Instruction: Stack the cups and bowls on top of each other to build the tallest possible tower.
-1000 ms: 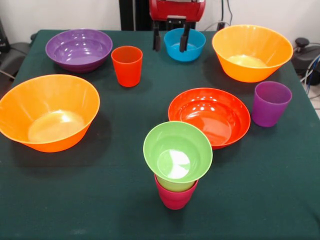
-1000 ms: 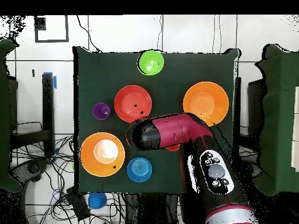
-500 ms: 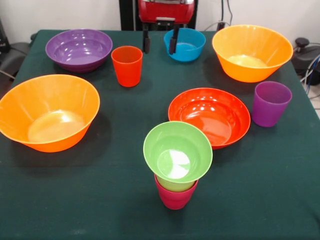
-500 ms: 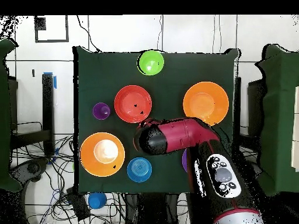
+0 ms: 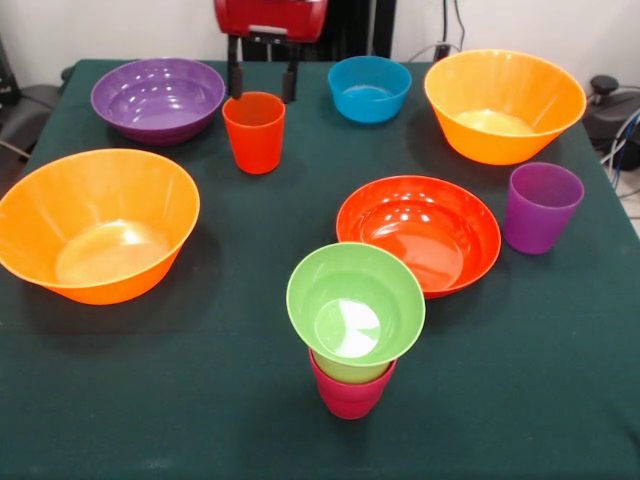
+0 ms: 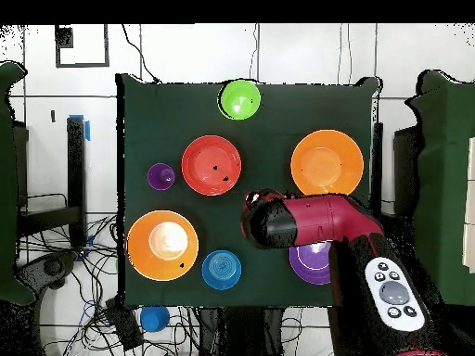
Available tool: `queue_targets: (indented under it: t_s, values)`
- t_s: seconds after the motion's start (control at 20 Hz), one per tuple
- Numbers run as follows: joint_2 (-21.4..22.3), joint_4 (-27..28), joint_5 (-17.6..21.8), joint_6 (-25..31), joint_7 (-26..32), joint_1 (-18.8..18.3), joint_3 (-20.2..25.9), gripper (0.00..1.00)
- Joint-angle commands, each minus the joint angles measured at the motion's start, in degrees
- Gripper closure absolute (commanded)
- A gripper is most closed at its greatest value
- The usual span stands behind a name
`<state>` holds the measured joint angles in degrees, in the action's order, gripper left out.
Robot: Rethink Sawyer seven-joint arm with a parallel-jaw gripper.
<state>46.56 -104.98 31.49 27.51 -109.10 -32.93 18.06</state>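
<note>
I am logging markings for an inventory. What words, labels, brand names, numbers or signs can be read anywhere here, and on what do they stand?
None can be read.
The cups and bowls, such as the orange-red cup and the blue bowl, are plain.
The claw and the green tablecloth carry no print.
The round buttons on the arm in the overhead view show no readable signs.

Dark green table, tangled cables on floor
</note>
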Motion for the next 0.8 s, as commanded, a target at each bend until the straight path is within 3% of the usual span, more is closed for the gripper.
queue_targets:
  t_s: [0.05, 0.8]
  values:
    - [-1.77, -1.51, 2.26, 5.06, 8.96, -0.63, 4.88, 0.0]
    - [-3.79, -3.32, 3.31, 2.47, 6.83, -0.8, 4.67, 0.0]
